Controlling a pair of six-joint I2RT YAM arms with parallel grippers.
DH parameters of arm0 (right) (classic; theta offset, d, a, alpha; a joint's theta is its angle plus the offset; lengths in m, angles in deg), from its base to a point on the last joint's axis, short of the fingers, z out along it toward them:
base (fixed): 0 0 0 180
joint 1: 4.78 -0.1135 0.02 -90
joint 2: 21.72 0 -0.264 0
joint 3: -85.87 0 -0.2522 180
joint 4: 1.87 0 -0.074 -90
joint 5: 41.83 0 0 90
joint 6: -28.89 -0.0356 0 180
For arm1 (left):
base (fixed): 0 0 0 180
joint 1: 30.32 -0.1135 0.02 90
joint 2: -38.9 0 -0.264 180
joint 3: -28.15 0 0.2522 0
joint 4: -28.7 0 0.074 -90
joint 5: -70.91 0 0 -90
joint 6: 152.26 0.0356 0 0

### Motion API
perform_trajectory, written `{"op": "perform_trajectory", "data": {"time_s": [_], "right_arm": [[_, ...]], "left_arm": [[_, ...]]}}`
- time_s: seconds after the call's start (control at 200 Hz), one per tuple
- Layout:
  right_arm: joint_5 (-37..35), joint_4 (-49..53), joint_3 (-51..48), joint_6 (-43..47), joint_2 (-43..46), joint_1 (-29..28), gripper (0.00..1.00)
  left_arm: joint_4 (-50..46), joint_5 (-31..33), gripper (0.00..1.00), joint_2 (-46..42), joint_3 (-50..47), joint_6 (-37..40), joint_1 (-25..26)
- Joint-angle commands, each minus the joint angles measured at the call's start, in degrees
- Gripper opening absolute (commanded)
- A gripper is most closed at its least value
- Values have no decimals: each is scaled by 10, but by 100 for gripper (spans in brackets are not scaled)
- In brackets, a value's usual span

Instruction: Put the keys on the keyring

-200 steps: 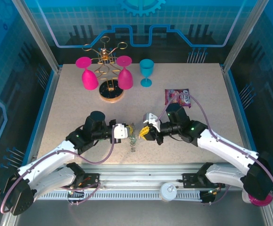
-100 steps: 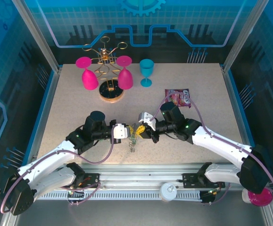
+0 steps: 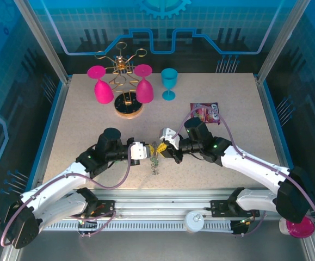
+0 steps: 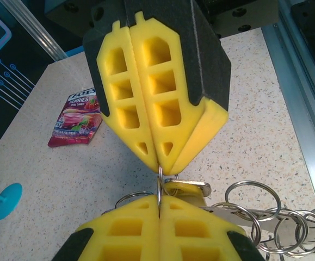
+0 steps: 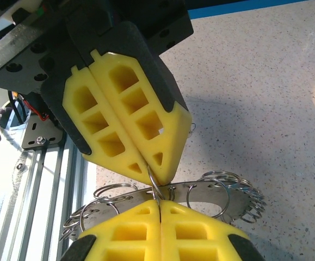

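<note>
Right hand (image 4: 158, 160) now tip-to-tip with left hand (image 5: 156, 175); possibly "BERRIES" on packet (image 4: 75, 119)

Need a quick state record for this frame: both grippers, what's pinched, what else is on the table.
left gripper: shut on thin silver wire ring
right gripper: shut on the same ring, tip to tip with the left
ring bunch: cluster of small silver split rings beside the pinch; hanging or resting, cannot tell
yellow key head: next to the pinched ring
far side of speckled table: red snack packet, upright teal goblet, pink goblets inverted on gold wire rack
</note>
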Motion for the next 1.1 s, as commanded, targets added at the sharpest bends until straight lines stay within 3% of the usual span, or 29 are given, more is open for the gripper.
{"op": "perform_trajectory", "data": {"time_s": [0.0, 0.37, 1.096], "right_arm": [[-37, -25, 18, -19, -5, -5, 0], [-87, -54, 23, -109, -18, -5, 0], [-110, 13, 72, -143, -35, -6, 0]], "left_arm": [[22, -34, 0, -4, -1, -9, 2], [31, -20, 0, -3, 3, -14, 2], [48, 6, 0, -6, -3, 8, 3]]}}
